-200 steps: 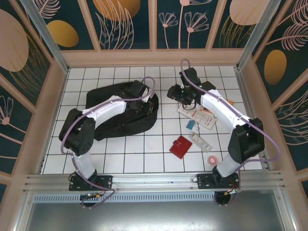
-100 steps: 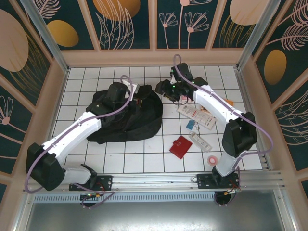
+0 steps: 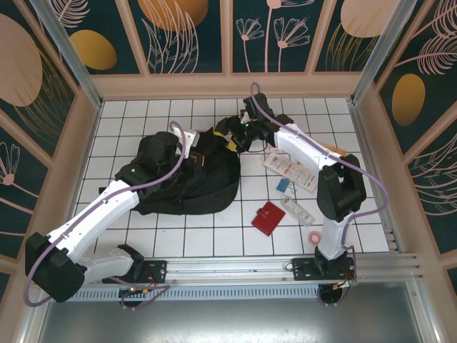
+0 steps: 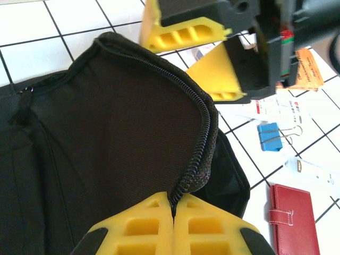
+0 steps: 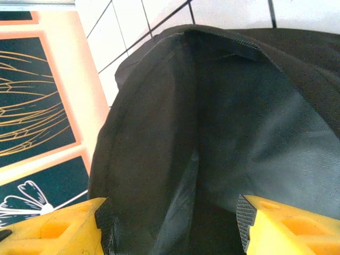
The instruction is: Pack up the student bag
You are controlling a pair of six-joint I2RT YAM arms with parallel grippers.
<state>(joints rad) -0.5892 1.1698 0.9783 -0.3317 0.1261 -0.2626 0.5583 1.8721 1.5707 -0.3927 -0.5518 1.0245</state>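
Observation:
The student bag (image 3: 182, 184) is a large black soft backpack lying left of the table's centre. My left gripper (image 3: 200, 151) is shut on the bag's zippered rim (image 4: 197, 154), holding the opening edge up; the dark lining (image 4: 117, 133) shows below it. My right gripper (image 3: 232, 138) stands open at the bag's upper right edge. In the right wrist view its two yellow fingers (image 5: 58, 228) are spread wide with the bag's black fabric (image 5: 212, 117) in front of them and nothing pinched. The right gripper's yellow fingers (image 4: 186, 34) also show in the left wrist view, just beyond the rim.
Right of the bag lie a white printed packet (image 3: 291, 171), a blue binder clip (image 3: 283, 185), a red wallet (image 3: 268, 218), a long white packaged item (image 3: 298, 210), a pink tape roll (image 3: 314, 236) and an orange card (image 3: 341, 151). Wooden walls ring the tiled table.
The left arm swung out to the left and pulled the bag's rim up, bunching the bag. The right gripper moved left from over the packet to the bag's opening.

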